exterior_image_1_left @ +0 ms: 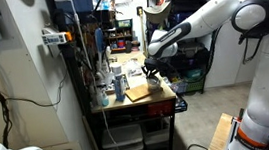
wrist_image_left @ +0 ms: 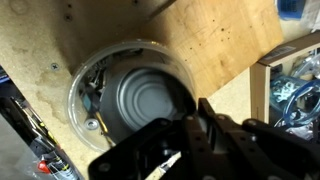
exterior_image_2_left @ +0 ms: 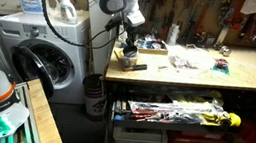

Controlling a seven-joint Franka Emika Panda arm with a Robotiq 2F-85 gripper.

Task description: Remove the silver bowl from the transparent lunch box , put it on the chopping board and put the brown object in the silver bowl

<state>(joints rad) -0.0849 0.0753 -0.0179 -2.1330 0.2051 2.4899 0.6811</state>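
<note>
In the wrist view the silver bowl sits inside the round transparent lunch box, which rests on a wooden surface. My gripper is low at the bowl's right rim, its dark fingers close together on that rim. In the second exterior view the gripper reaches down to the left end of the workbench. The tan chopping board lies on the table just beside the gripper. I cannot make out the brown object in any view.
The wooden workbench carries small clutter further along. A washing machine stands beside the bench end. Bottles and tools crowd the bench's back edge. A box of blue items lies at the wrist view's right.
</note>
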